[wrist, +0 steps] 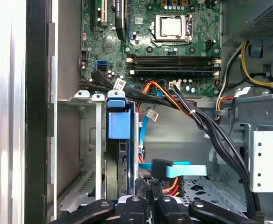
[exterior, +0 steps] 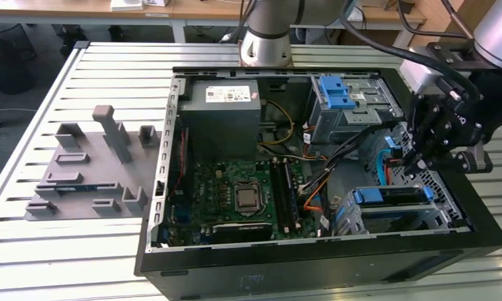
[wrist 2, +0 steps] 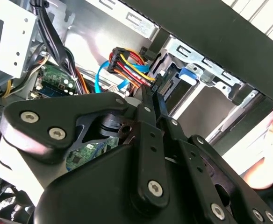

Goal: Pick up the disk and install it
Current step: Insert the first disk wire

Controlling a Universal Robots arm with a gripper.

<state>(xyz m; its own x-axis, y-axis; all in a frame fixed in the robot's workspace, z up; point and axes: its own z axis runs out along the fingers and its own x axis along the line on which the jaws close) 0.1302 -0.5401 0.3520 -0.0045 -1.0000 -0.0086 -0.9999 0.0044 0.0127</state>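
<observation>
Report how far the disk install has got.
Done, it seems: the disk sits in the cage inside the case, its blue bracket showing. In hand: a cable, it seems; the gripper is almost shut on it, hanging by the cables beside the cage. Left: I cannot tell whether the disk is fully seated or cabled.

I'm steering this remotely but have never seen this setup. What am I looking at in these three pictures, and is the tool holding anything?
The exterior view looks down on an open computer case lying on a slatted metal table. The black robot arm's tool hangs inside the case's drive area, at that view's right. The two wrist views ride on the arm: the first shows the motherboard and a drive cage with a blue-framed disk already slotted in; the second looks past the tool's black linkage toward coloured cables. A grey plastic fixture sits beside the case. The tool looks shut, most likely on a cable.
</observation>
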